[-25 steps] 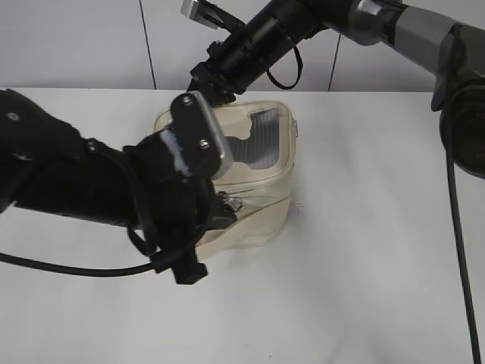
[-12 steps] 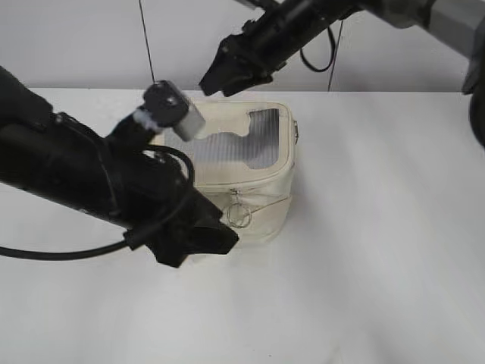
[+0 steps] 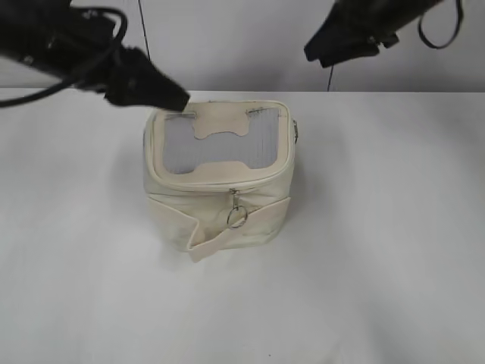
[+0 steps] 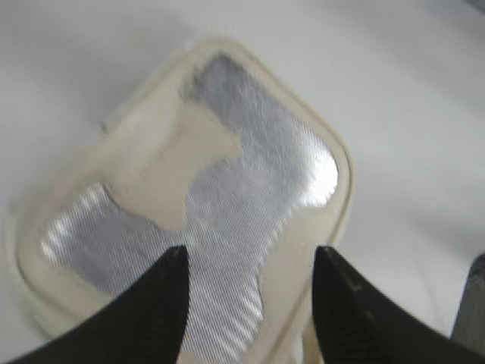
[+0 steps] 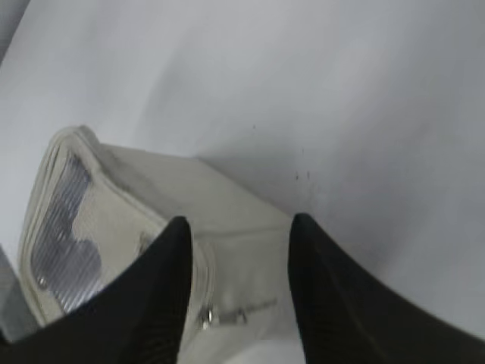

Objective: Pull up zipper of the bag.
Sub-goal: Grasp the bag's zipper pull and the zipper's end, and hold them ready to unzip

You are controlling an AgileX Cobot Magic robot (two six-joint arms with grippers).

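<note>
White desk (image 3: pixel 394 250) and a pale wall behind fill the scene, with the bag (image 3: pixel 220 178) standing near the middle, slightly toward 11 o'clock. It is a small boxy cream fabric piece; its flat lid has a grey mesh window with a bone-shaped cream patch, and a strap band wraps the body, one end sticking out at the lower front. The zipper (image 3: pixel 235 189) runs along the lid's rim, and a silver ring pull (image 3: pixel 237 218) hangs at the front face, at 6 o'clock of the lid.

Both arms hang clear of the bag. The left fingers (image 4: pixel 250 303) are spread apart above the mesh lid, holding nothing. The right fingers (image 5: pixel 239 292) are likewise parted and empty, off toward 1 o'clock of the bag.

The lid looks shut along the front, so the pull seems finished or nearly so. If more travel is needed, the next move calls for pinching that small ring while steadying the soft body.
</note>
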